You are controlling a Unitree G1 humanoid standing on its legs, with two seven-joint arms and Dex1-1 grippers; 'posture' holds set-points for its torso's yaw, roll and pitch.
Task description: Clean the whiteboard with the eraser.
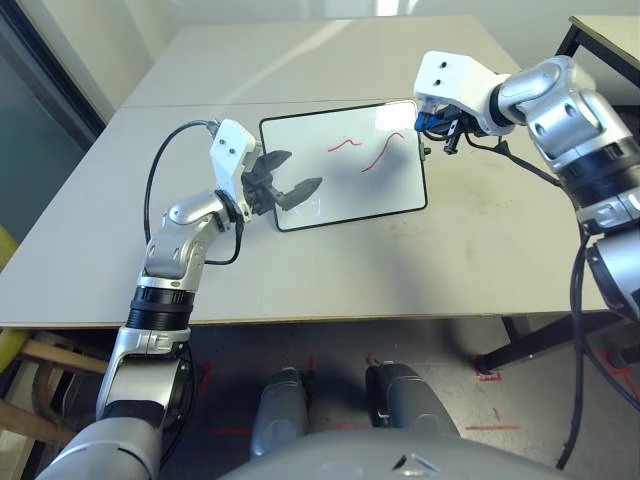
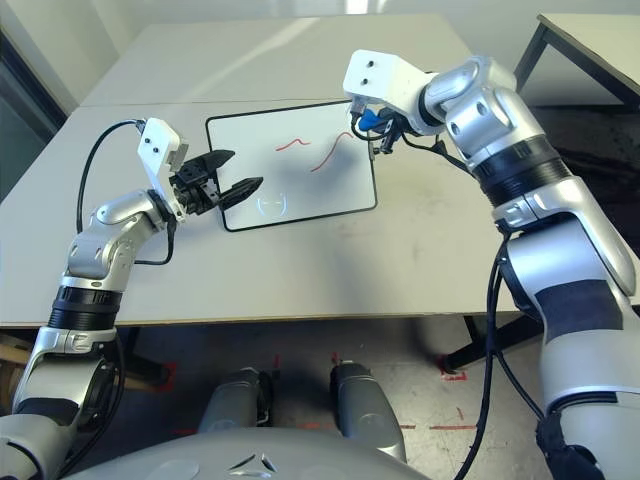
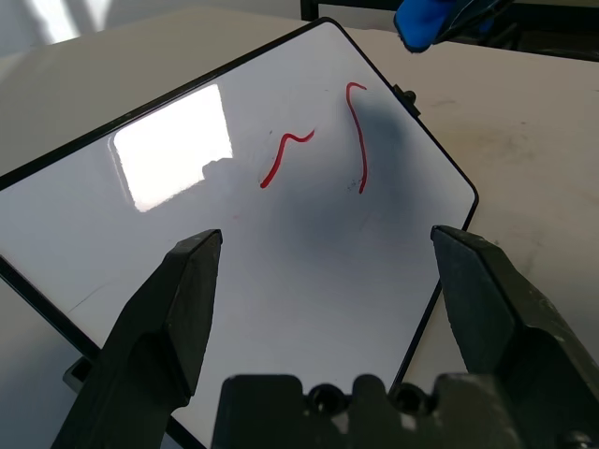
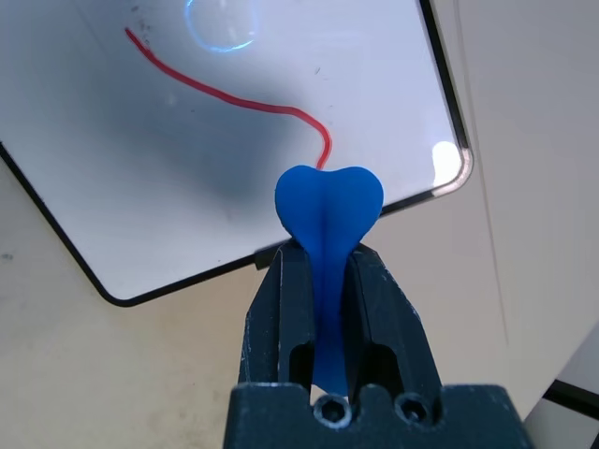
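- From the head cameras, I see one rectangular whiteboard [image 1: 335, 190] with a glossy face, thin black frame and rounded corners; it lies aslant on a smooth, pale grey table [image 1: 450, 260]; two thin red marker strokes, a short wavy one [image 1: 345, 145] and a longer curved one [image 1: 382, 152], mark its face; a second pale tabletop [image 1: 612, 40] on dark legs stands beyond my right arm.
- Same cameras: my left gripper [image 1: 304, 171], two angular black fingers on a white housing, hangs over the board's left part with its jaws spread; my right gripper [image 2: 375, 125] is by the board's right edge, with the bright blue, bone-shaped eraser [image 2: 370, 120] in it; my two forearms are silver, smooth and rounded, with black bands.
- From my left wrist, I count two matte black, faceted fingers [image 3: 182, 309] standing wide apart with nothing between them; the same two red strokes show beyond, along with one bright, blocky glare patch [image 3: 176, 148] on the gloss; two small black knobs sit on the frame, one [image 3: 407, 96] on one edge and one [image 3: 77, 374] on another.
- From my right wrist, I have two black fingers closed on the one eraser, narrow at its waist; its smooth two-lobed end sticks out past the tips, overlapping the end of the longer stroke in my view.
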